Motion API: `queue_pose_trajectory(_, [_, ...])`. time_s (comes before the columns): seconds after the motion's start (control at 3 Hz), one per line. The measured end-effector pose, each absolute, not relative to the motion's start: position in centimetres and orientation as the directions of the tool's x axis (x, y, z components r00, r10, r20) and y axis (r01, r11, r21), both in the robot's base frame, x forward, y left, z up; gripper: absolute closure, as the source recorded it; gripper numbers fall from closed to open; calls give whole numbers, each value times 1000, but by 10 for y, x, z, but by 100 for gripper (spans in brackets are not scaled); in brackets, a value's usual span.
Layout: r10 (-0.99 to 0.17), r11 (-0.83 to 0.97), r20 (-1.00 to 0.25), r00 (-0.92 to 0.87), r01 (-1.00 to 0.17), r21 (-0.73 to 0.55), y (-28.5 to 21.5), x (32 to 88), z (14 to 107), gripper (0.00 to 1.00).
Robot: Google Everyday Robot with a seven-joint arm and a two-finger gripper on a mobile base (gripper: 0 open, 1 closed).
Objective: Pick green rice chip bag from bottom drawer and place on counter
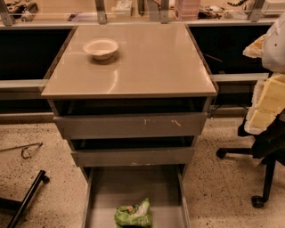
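Note:
The green rice chip bag lies crumpled on the floor of the pulled-out bottom drawer, near its front middle. The counter is the beige top of the grey cabinet, above the drawers. My gripper is at the right edge of the view, level with the counter's front edge, well to the right of the cabinet and far above the bag. It holds nothing that I can see.
A white bowl stands on the counter's back left. The two upper drawers are slightly ajar. A black office chair base is on the floor at right. A black bar lies at lower left. A cluttered glass-railed shelf runs behind.

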State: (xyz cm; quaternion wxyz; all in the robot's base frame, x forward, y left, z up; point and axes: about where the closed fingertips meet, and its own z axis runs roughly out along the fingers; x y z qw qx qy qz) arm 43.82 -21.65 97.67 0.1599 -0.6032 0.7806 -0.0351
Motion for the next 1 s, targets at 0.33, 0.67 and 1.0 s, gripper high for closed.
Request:
queue_pose_trajectory(0.33, [-953,270,-207,-221,-931,-248,-216,438,977,0])
queue_pose_trajectory(0.67, [-950,271,-223,-218,-932,-242,-212,437,969,0])
queue_pose_trajectory(1.0, [-936,257,-298,-188,-942,-214,-184,427,934,0])
